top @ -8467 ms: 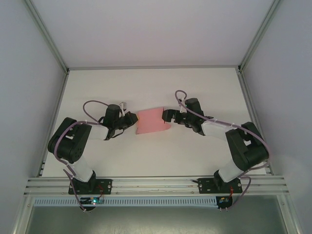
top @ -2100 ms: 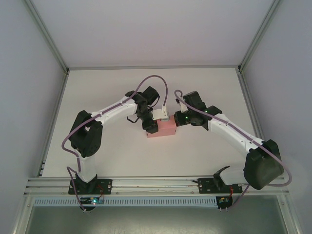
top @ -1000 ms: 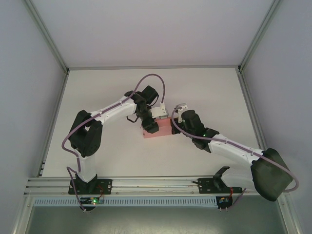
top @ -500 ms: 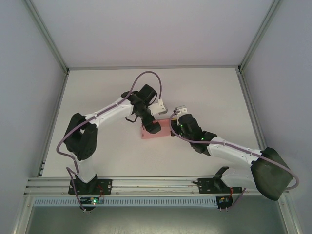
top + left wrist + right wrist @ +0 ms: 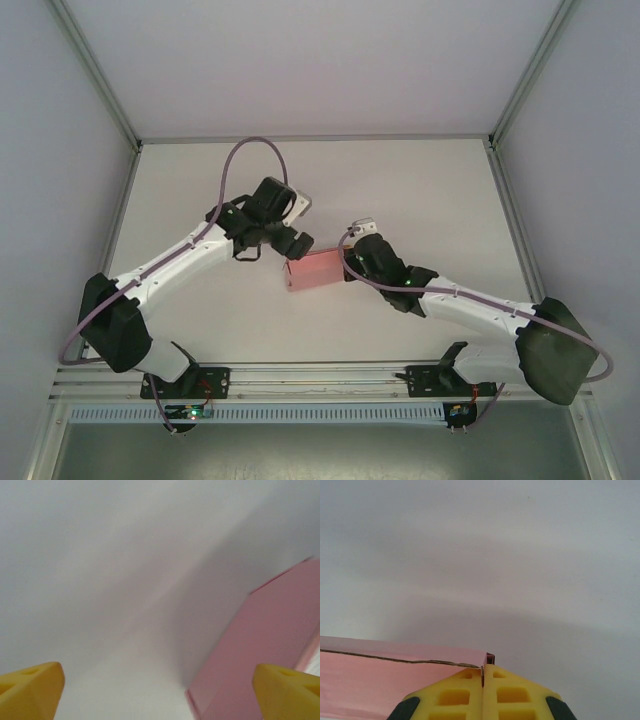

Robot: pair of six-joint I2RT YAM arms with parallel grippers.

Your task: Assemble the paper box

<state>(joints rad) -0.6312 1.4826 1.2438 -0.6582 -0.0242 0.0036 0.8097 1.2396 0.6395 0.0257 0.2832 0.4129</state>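
Observation:
The paper box [image 5: 313, 270] is a small pink rectangular box near the middle of the white table. In the top view my left gripper [image 5: 291, 241] hovers just above and left of it, open and apart from it. In the left wrist view the yellow fingertips [image 5: 30, 690] stand wide apart, and the box [image 5: 270, 645] lies ahead toward the right finger. My right gripper [image 5: 350, 262] is shut on the box's right edge. In the right wrist view its yellow pads [image 5: 465, 695] pinch a thin pink wall at the box's [image 5: 385, 680] corner, right gripper [image 5: 483, 675].
The white table [image 5: 420, 190] is walled by pale panels on the left, right and back. An aluminium rail [image 5: 320, 375] with both arm bases runs along the near edge. Purple cables loop over both arms.
The left gripper has opened, let go of the box and risen, its arm swinging outward. The right gripper has shut on the box, which has shifted slightly toward the near left.

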